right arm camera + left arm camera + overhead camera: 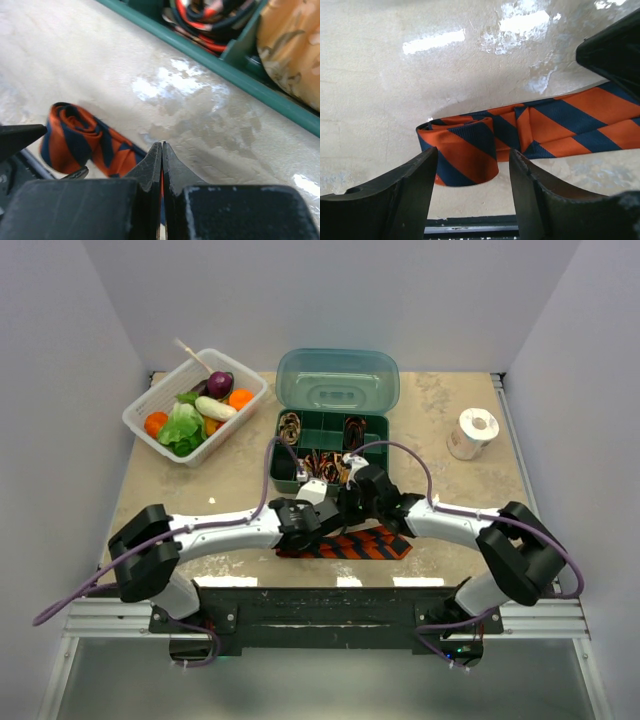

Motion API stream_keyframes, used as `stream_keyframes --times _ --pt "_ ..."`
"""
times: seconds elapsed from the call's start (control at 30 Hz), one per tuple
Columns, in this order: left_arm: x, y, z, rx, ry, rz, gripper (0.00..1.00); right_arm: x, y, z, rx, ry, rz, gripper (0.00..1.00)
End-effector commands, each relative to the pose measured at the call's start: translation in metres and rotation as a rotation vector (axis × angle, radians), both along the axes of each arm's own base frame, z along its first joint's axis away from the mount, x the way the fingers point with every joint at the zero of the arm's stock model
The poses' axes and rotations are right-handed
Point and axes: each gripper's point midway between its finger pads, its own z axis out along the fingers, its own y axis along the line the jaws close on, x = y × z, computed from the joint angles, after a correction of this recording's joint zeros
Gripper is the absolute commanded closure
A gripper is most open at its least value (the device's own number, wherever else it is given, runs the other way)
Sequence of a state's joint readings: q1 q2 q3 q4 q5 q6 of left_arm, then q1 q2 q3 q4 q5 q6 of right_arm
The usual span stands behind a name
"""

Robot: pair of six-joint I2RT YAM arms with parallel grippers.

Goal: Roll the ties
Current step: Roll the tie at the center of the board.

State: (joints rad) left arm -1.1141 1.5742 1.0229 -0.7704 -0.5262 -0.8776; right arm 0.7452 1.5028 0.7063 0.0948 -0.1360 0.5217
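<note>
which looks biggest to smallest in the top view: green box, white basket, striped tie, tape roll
1. green box with its open lid
2. white basket
3. striped tie, partly covered
4. tape roll

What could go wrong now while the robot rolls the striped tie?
The left gripper stands open around the coil, so the loose roll may spring undone. The coil looks skewed; further rolling may make it cone-shaped. The shut right gripper sits close by, so the two could collide.

Tie (545,125) — orange, navy diagonal stripes.
</note>
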Motion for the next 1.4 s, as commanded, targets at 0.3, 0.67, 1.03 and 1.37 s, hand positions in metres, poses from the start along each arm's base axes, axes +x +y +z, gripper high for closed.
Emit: stream_keyframes --times 0.3,0.67,1.03,1.37 --pt "0.012 0.027 0.036 -0.428 -0.037 0.070 0.27 -0.025 0.085 0.062 0.184 -0.096 0.227 0.99" --pt "0.015 0.055 0.017 -0.818 0.028 0.105 0.24 -0.050 0.114 0.032 0.158 -0.023 0.295 0.99" --pt "0.006 0.045 -0.007 -0.942 0.085 0.062 0.25 -0.055 0.090 0.007 0.072 -0.007 0.254 0.99" --pt "-0.005 0.039 -0.018 -1.001 0.115 0.052 0.27 -0.057 0.074 -0.004 0.041 -0.009 0.225 0.99"
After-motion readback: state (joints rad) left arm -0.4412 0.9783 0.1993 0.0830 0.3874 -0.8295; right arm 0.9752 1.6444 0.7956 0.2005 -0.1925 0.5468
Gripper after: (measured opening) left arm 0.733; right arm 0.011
